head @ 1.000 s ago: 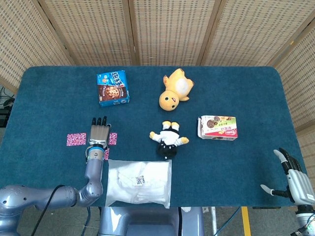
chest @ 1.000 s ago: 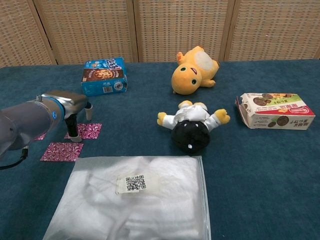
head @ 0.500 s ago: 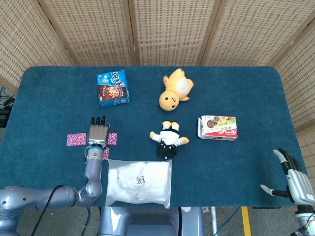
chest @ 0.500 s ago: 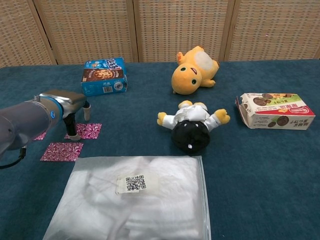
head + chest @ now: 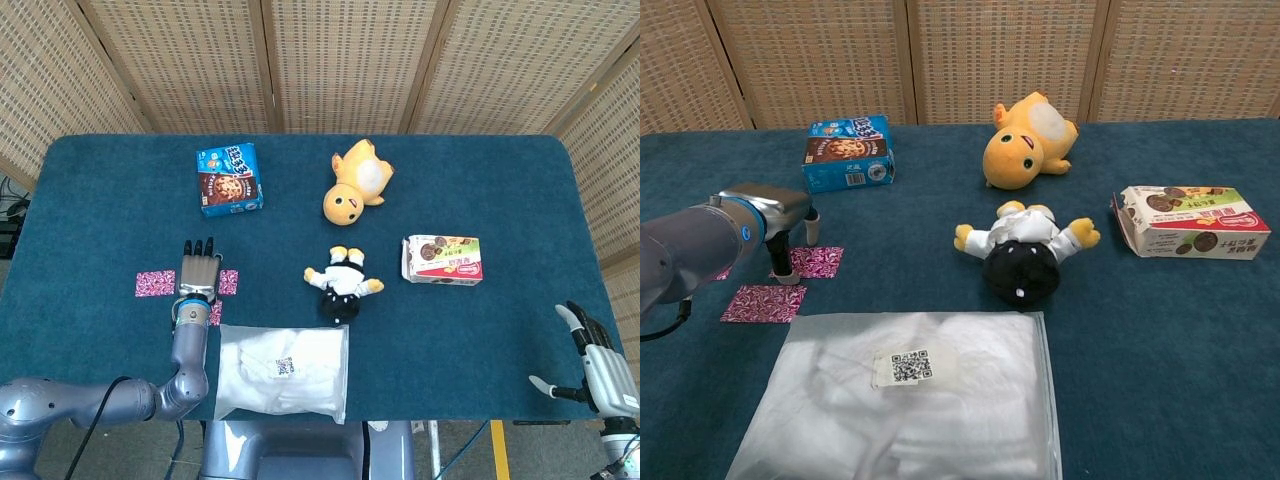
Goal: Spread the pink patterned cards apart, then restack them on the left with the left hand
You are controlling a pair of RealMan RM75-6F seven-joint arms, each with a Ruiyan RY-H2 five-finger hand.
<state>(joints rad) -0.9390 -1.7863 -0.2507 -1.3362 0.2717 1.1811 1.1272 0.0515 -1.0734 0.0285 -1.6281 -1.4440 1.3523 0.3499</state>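
Three pink patterned cards lie apart near the table's front left. In the head view one card (image 5: 155, 284) lies left of my left hand (image 5: 200, 272), one card (image 5: 230, 282) lies right of it, and a third (image 5: 216, 314) peeks out beside the wrist. In the chest view my left hand (image 5: 780, 212) points its fingers down, and a fingertip (image 5: 787, 272) touches the far card (image 5: 822, 262). The near card (image 5: 764, 303) lies free, and a sliver of the left card (image 5: 720, 272) shows behind the arm. My right hand (image 5: 596, 357) hangs open over the front right corner.
A clear bag of white cloth (image 5: 905, 395) lies just right of the cards. A blue cookie box (image 5: 848, 152) stands at the back left. A yellow plush (image 5: 1025, 140), a black-and-white doll (image 5: 1021, 255) and a snack box (image 5: 1192, 222) lie further right.
My left hand has drifted slightly to the left over the cards. The cards and my right hand have not moved.
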